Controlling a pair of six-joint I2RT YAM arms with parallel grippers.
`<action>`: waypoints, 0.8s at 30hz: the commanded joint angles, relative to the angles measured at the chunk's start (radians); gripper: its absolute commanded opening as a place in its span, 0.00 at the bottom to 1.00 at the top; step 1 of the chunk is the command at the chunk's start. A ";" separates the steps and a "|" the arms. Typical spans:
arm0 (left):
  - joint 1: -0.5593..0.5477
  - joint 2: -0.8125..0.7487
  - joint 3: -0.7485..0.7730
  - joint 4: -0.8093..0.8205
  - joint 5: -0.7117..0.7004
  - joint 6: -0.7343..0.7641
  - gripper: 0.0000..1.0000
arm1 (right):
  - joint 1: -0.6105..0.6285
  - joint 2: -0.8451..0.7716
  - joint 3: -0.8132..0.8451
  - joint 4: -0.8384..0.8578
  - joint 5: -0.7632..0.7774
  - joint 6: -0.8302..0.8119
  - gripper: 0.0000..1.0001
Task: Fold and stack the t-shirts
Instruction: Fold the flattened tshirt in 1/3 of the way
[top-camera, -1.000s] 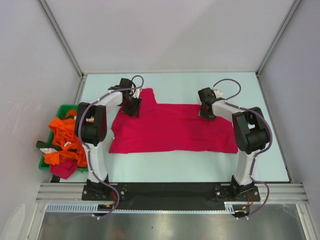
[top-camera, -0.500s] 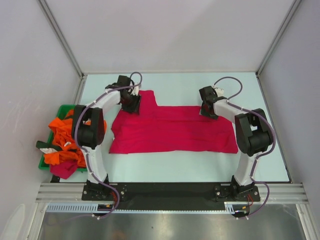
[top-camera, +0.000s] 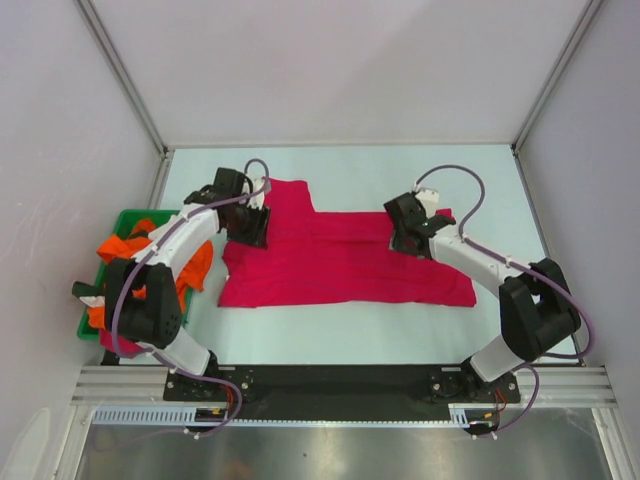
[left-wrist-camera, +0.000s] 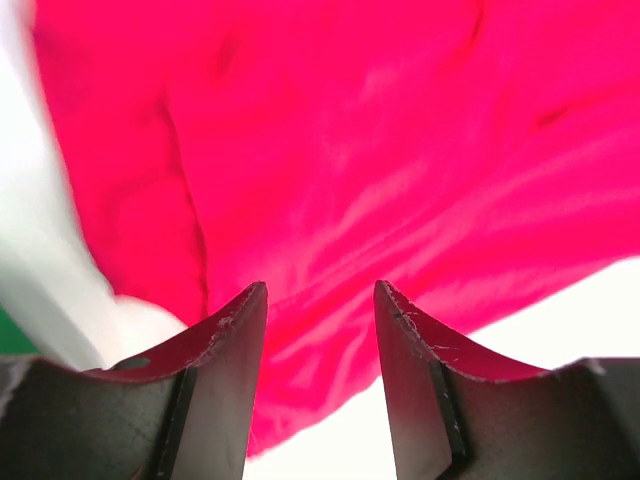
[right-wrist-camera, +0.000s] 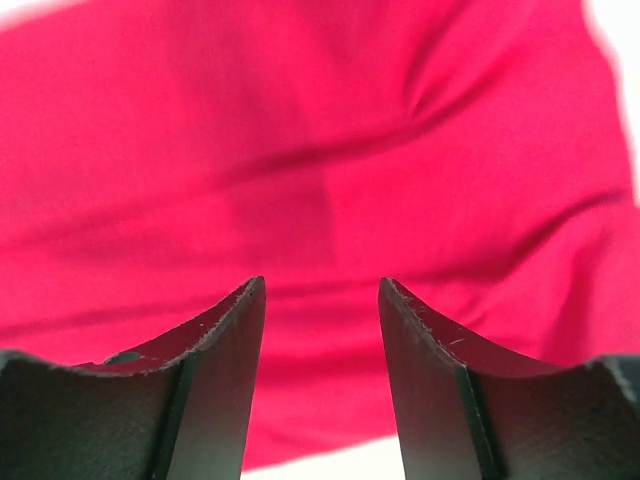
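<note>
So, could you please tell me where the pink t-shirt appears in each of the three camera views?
Top external: the pink t-shirt lies folded in half in the middle of the table.
Left wrist: the pink t-shirt fills most of the picture.
Right wrist: the pink t-shirt fills nearly all of it.
Shared landmark: the pale table bordering the cloth.

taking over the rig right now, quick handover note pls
Left gripper: fingers open, over the far left part of the crimson t-shirt, holding nothing.
Right gripper: fingers open, over its far right part, holding nothing.
Crimson t-shirt lies folded in half on the table; orange t-shirts are heaped in the green tray at left.
Done: one shirt folded in half.
Left: finish folding it, then fold and stack the rest.
</note>
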 joint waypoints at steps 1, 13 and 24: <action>-0.016 -0.067 -0.086 -0.026 -0.002 0.025 0.53 | 0.068 -0.011 -0.066 -0.045 0.022 0.106 0.54; -0.045 -0.076 -0.177 -0.027 0.037 0.016 0.53 | 0.183 0.059 -0.149 -0.042 0.020 0.237 0.53; -0.055 0.097 -0.161 -0.110 0.057 0.059 0.51 | 0.220 0.112 -0.204 -0.070 -0.033 0.326 0.52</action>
